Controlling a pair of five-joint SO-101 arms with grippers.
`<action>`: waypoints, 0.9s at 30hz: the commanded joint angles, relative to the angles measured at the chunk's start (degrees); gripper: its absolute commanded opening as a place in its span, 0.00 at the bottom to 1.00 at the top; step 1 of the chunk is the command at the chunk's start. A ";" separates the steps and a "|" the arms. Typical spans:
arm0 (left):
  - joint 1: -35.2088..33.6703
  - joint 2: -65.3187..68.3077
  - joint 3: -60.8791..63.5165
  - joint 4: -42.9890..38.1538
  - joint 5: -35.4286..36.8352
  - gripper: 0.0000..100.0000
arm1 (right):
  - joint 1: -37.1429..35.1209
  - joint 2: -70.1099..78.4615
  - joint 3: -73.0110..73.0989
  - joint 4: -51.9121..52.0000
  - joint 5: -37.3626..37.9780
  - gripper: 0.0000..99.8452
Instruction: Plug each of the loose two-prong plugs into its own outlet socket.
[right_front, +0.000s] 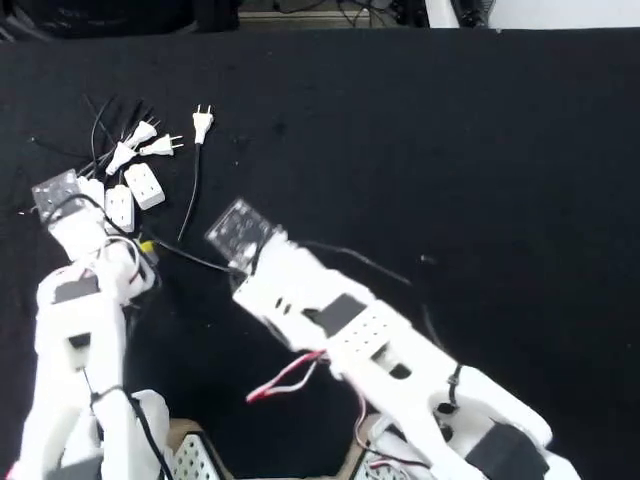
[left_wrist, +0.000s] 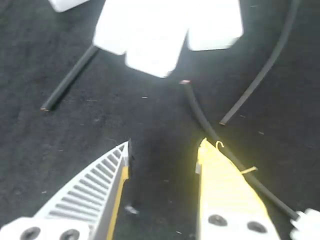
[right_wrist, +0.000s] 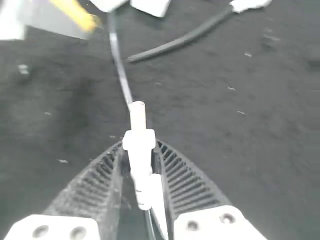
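Note:
My right gripper (right_wrist: 140, 150) is shut on a white plug (right_wrist: 140, 160), whose black cable (right_wrist: 120, 70) runs off across the black cloth. In the high view this gripper (right_front: 240, 268) sits mid-table. My left gripper (left_wrist: 162, 147) is open just above the cloth, with nothing between its grey finger (left_wrist: 107, 175) and yellow finger (left_wrist: 220, 180). The white outlet sockets (left_wrist: 165, 35) lie a short way ahead of it. From above, the left gripper (right_front: 115, 235) is right beside two sockets (right_front: 133, 195). Four loose white plugs (right_front: 150, 140) with black cables lie beyond, one (right_front: 203, 122) slightly apart.
Loose black cable ends (left_wrist: 67, 80) lie around the sockets, and one cable (left_wrist: 220, 145) runs along my yellow finger. The black cloth (right_front: 450, 150) stretches bare to the right and far side.

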 joint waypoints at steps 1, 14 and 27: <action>5.85 -8.26 2.15 -1.49 0.88 0.22 | -6.07 0.13 2.95 -8.44 -1.41 0.01; 16.92 -24.97 11.03 -1.58 0.53 0.22 | -7.74 0.57 5.49 -12.75 -5.71 0.01; 17.10 -42.20 19.91 -1.67 -2.64 0.22 | -8.62 -0.40 6.20 -12.75 -5.27 0.01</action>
